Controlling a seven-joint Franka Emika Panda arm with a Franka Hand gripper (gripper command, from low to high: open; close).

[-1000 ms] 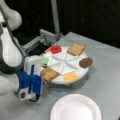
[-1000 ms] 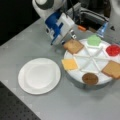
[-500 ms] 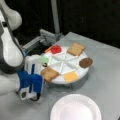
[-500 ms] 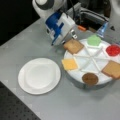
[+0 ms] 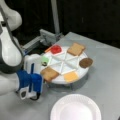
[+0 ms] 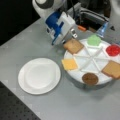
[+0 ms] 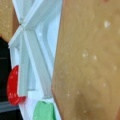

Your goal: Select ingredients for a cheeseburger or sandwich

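Ingredients sit in a round white divided tray (image 5: 75, 65): toast square (image 5: 49, 73) at its lower left edge, second toast square (image 5: 76, 49) at upper right, red disc (image 5: 56, 49), green leaf (image 5: 45, 59), cheese square (image 5: 71, 76), dark patty (image 5: 86, 62). Gripper (image 6: 71, 37) is at the near toast square (image 6: 73, 45), upper centre in a front view; its jaws are spread, not pinching. Toast fills the wrist view's right. White paper plate (image 6: 39, 75) lies at lower left, bare.
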